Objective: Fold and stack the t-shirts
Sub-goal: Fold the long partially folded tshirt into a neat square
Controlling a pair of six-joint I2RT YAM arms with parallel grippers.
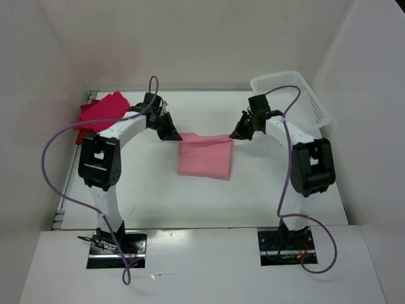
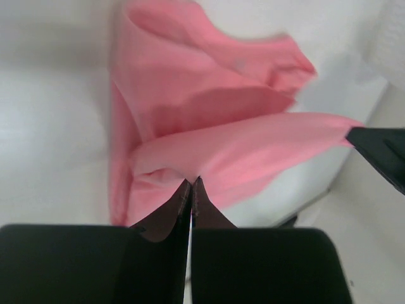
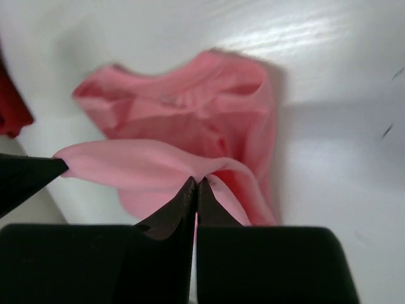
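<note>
we see the pale pink t-shirt (image 1: 204,158) near the middle of the table (image 1: 266,187), between the two arms. its near part lies flat and its far edge is lifted and stretched between the grippers. the left gripper (image 1: 169,134) has its jaws pressed together on the far left corner of that shirt; in the left wrist view the dark tips meet with pink cloth pinched between them. the right gripper (image 1: 239,134) is likewise clamped on the far right corner, and its wrist view shows the cloth rising in a fold to the closed tips. the raised edge sags a little between the two holds. the magenta t-shirt (image 1: 107,104) lies bunched in the far left corner of the table, on top of the dark red t-shirt (image 1: 84,130), both well apart from the pale one. a white basket (image 1: 297,95) stands tilted at the far right corner.
</note>
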